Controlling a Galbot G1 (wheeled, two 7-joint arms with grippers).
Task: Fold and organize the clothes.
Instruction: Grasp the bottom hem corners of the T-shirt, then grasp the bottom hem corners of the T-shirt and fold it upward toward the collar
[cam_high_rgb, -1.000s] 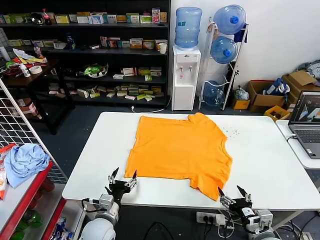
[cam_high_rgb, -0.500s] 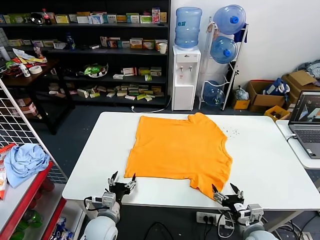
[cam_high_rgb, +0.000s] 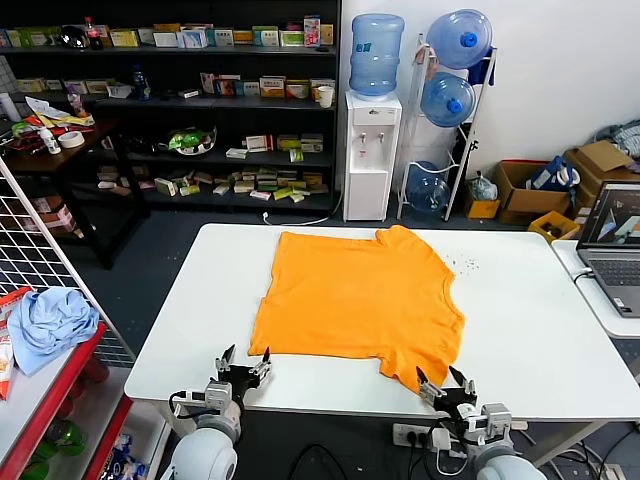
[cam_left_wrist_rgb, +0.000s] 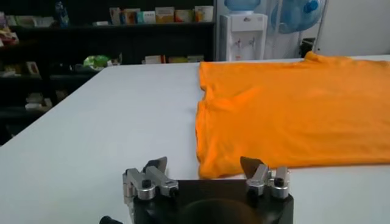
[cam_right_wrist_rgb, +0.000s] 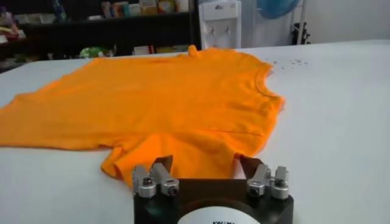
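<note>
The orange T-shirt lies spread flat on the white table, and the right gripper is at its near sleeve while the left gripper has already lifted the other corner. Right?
Not quite. The left gripper has lifted nothing: the left wrist view shows it open, just short of the orange T-shirt, whose corner lies flat on the white table. The rest holds: the right gripper is at the near sleeve.

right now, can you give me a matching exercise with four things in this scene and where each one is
Things:
1. orange T-shirt
2. left gripper
3. right gripper
4. light blue cloth

Places:
A. at the near table edge, by the shirt's near right sleeve
B. on the red rack to the robot's left
C. spread flat on the white table
D. at the near table edge, by the shirt's near left corner

Pairs: 1-C, 2-D, 3-A, 4-B
</note>
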